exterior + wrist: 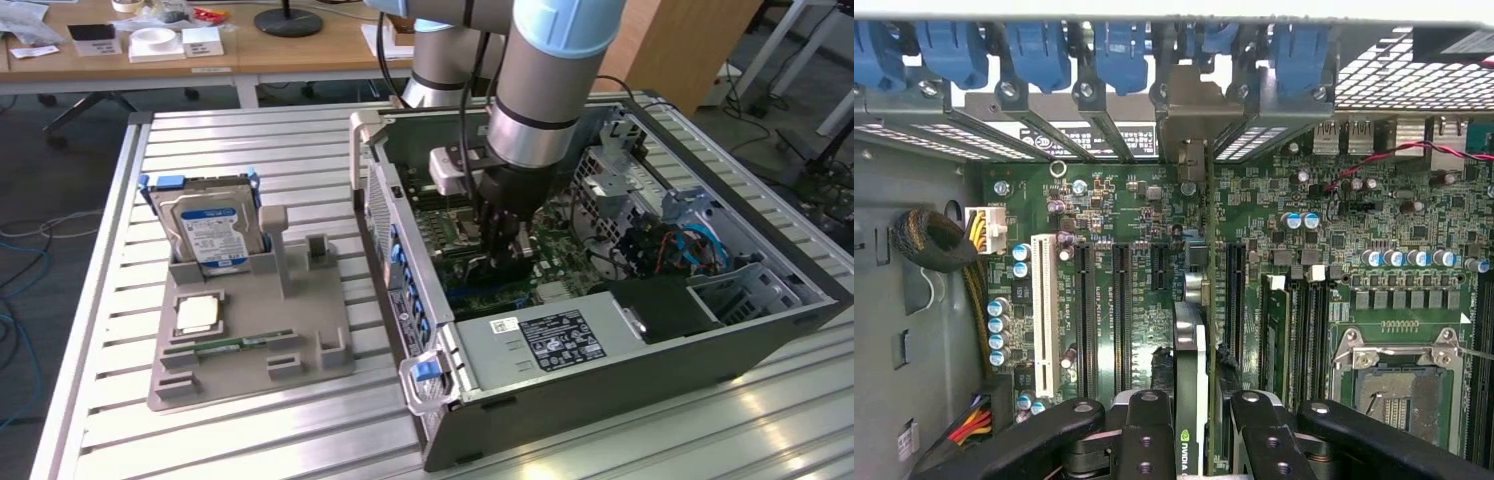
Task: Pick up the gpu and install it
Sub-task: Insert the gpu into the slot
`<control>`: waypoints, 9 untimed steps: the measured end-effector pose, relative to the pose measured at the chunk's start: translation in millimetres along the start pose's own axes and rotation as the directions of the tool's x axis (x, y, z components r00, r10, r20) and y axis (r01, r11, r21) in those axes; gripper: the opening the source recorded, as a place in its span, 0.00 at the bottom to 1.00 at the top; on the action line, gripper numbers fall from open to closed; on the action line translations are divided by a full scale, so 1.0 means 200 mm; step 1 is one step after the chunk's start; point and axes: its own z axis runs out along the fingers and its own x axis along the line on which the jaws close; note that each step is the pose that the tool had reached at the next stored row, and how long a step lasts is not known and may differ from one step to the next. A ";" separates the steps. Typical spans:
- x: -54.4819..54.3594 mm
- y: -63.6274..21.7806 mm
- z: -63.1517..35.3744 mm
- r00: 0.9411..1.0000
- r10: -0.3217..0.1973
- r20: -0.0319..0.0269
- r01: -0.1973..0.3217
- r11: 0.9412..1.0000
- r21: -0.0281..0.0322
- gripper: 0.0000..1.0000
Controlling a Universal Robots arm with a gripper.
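**A:** Where are you working?

**B:** You're at a ribbed metal counter [240,420] in a workshop, with wooden desks [200,55] behind it at the far side. An open computer case [627,340] lies on the counter toward the exterior view's right, its motherboard [1354,250] exposed. On the exterior view's left sits a grey parts holder [247,340], well apart from the case, with a silver hard drive [207,235] bearing a blue label standing upright in it, and a slim green memory stick [234,343] lying nearer the front.

**A:** And your arm?

**B:** Your arm [547,90] reaches straight down into the case, and your pincer [505,250] is low over the motherboard, near the middle of the case.

**A:** Where's the gpu?

**B:** In the wrist view the gpu [1194,330] stands on edge between your pincer's [1194,440] black fingers [1144,430], which are closed on it from both sides. You see its thin edge running away from you toward the rear wall of the case, in line with the long expansion slots [1119,310], with a slot on either side of it. Its silver metal bracket [1192,125] stands at the far end against the row of slot openings, under the blue retaining clips [1124,50]. You cannot tell from here whether the card's edge is fully seated in its slot.
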 end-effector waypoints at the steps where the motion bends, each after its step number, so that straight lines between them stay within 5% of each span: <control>1: 0.00 0.001 0.000 1.000 0.000 0.000 0.000 1.000 0.000 0.26; 9: 0.00 0.006 0.002 1.000 0.000 0.000 0.000 1.000 0.000 0.26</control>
